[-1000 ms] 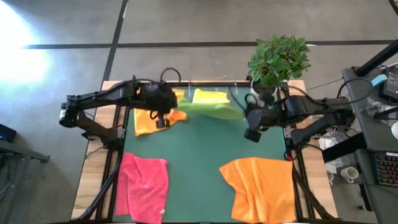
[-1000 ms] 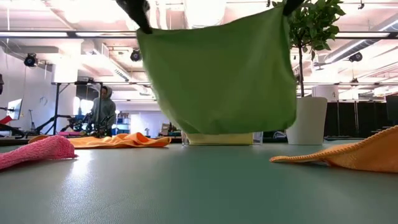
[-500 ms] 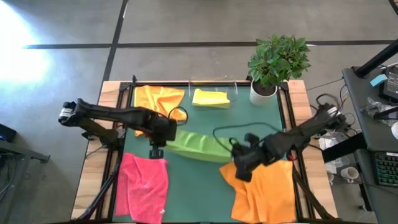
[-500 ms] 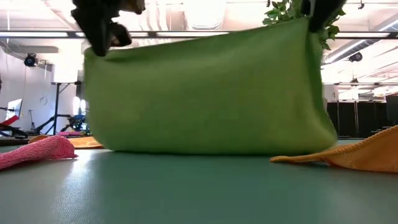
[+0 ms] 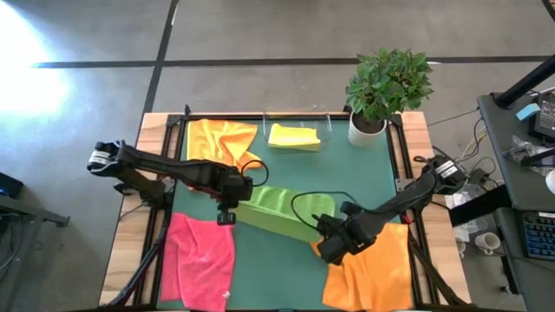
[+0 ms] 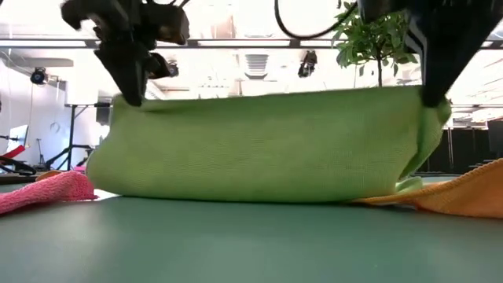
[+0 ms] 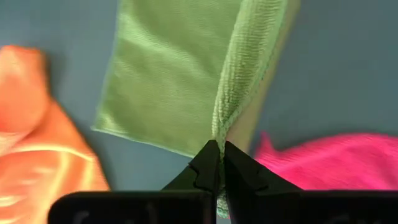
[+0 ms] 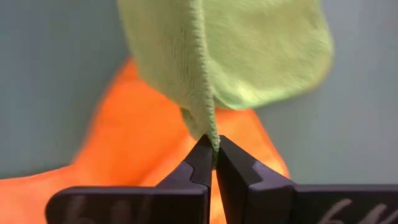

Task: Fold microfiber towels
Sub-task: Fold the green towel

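- The green table mat (image 5: 286, 260) fills the tabletop. Five towels are on or above it, and a potted plant (image 5: 386, 87) stands at its far right corner.
- The lime green towel (image 5: 282, 211) hangs stretched between the two arms over the middle of the mat. A second ago it was held high near the far edge, beside the yellow towel. It has since been carried toward the near side and lowered. In the low view its bottom edge now rests on the mat.
- This suggests the towel is being laid down flat, ready for folding; no fold has been made in it yet.
- The left gripper (image 5: 227, 211) is clamped on the towel's left top corner, just beyond the pink towel (image 5: 201, 256). Its wrist view shows the fingers pinched tight on the green hem.
- The right gripper (image 5: 334, 245) is clamped on the opposite corner, above the edge of the nearer orange towel (image 5: 368, 269). Its fingers are likewise closed on the hem.
- The green towel's right end droops onto that orange towel, so the two could overlap once it is laid down.
- The second orange towel (image 5: 221, 139) lies crumpled at the far left corner.
- The yellow towel (image 5: 293, 136) lies already folded at the far edge, inside a low clear-walled tray (image 5: 295, 113), as far as I can tell. It is the only thing in it.
- The plant's white pot (image 5: 366, 130) holds the leafy plant only.
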Action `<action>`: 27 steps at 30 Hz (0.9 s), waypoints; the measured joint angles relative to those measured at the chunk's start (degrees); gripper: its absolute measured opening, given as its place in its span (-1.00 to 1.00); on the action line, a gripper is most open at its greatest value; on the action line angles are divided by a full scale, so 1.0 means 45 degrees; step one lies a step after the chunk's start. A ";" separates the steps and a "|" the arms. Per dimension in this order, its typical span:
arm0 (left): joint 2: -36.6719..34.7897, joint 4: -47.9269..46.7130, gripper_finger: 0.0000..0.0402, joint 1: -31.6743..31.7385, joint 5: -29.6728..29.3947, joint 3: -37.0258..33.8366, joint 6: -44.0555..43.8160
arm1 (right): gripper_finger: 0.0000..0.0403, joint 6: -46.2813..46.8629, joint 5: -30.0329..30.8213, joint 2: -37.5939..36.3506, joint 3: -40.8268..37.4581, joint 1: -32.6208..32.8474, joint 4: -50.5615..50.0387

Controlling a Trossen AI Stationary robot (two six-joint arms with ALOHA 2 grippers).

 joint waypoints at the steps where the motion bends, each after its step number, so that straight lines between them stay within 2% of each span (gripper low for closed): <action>1: 0.0140 -0.0005 -1.00 0.0011 -0.0398 0.0000 -0.0006 | -0.96 0.0140 0.0019 0.0011 0.0000 -0.0085 -0.0383; 5: 0.0759 0.0037 -1.00 0.0236 -0.0992 0.0000 0.0005 | -0.96 0.0480 0.0206 -0.0106 0.0000 -0.0575 -0.1560; 14: 0.2108 0.0012 -1.00 0.0815 -0.1672 -0.0015 0.0014 | -0.96 -0.0074 0.0781 -0.0207 -0.0237 -0.2035 -0.1723; 27: 0.2233 0.0793 -1.00 0.1010 -0.1744 -0.0019 0.0019 | -0.96 -0.0418 0.0648 -0.0207 -0.1189 -0.2729 -0.1404</action>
